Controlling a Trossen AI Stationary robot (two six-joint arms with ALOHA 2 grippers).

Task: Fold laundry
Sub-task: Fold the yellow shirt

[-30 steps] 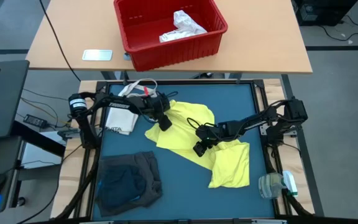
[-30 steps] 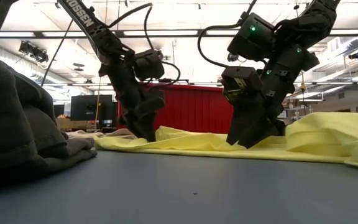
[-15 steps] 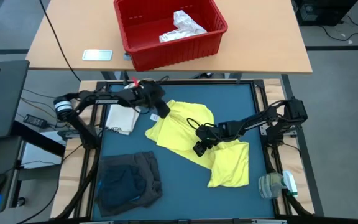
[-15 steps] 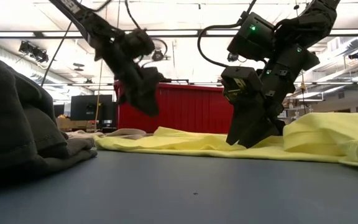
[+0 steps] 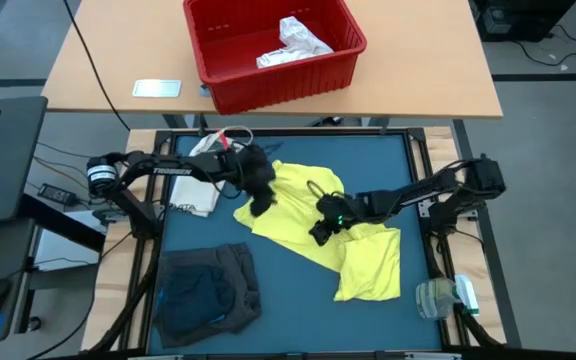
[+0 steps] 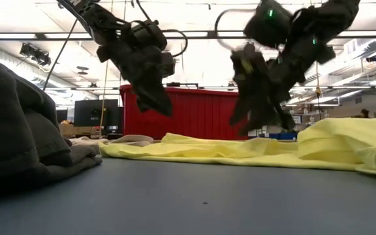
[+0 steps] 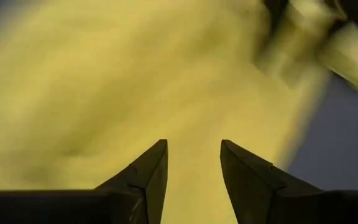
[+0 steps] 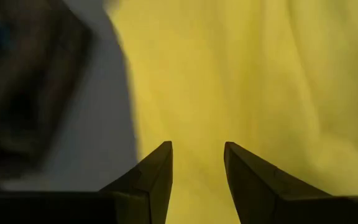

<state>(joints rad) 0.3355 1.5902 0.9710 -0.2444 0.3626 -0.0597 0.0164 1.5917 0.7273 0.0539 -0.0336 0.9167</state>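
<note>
**Both grippers lifted off the yellow garment**

The right gripper (image 6: 263, 121), which had been pressed down on the yellow garment (image 5: 308, 225), rose clear of it, fingers parted and empty. The left gripper (image 6: 158, 104), raised half a second earlier, swung back over the garment's left edge, likewise empty, above the cloth.

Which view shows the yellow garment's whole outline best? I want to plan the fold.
The high view: the yellow garment lies entire on the mat. The low view shows only its edge-on profile; both wrist views show close-up cloth without outline.

Wooden table (image 5: 388, 85) behind; grey floor (image 5: 548, 150); ceiling striplights (image 6: 194, 34).
</note>
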